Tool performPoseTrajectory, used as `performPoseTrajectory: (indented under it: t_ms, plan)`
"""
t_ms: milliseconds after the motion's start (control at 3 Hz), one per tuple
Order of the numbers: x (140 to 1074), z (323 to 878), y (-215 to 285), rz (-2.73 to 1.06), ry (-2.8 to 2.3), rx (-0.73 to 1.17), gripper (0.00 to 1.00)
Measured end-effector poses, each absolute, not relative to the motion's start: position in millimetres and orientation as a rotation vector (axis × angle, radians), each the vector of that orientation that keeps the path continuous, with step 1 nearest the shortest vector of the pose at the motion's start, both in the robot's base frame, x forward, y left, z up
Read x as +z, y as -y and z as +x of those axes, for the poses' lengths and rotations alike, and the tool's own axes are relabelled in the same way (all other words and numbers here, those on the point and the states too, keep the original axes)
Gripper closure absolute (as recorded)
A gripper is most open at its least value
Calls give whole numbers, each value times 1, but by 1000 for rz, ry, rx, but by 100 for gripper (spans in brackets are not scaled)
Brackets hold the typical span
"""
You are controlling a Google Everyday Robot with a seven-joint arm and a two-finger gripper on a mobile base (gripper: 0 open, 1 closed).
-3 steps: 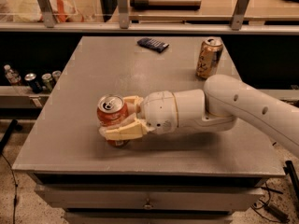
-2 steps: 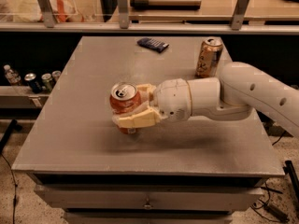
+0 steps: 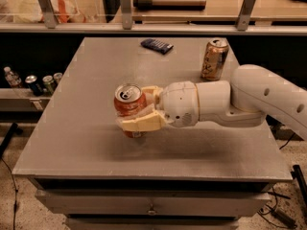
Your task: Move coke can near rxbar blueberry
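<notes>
- The hand (image 3: 137, 108) reaches in from the right and is closed on the coke can (image 3: 128, 103), one finger on its near side and one on its far side.
- The coke can is upright, silver top up, low over the middle-left of the desk (image 3: 72, 143). I cannot tell whether its base touches the desk.
- The rxbar (image 3: 157, 45) lies flat by the far edge, far and slightly right of the coke can and well apart from it. Its long axis runs roughly left to right.
- The coming move should therefore go mostly toward the far edge, with a small drift right.
- A tan can (image 3: 214, 59) stands far right, beyond the arm. The arm may brush it as it swings.
</notes>
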State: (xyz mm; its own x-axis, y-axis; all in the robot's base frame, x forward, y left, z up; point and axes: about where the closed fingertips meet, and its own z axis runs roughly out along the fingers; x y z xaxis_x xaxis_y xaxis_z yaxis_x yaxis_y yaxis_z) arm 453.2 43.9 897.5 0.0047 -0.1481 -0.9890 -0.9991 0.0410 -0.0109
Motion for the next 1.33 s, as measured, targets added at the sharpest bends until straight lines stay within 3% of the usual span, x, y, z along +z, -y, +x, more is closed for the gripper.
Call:
performPoseTrajectory:
  t_ms: [1333]
  plan:
    - [890,549,-42,-1086,-1394,916,100]
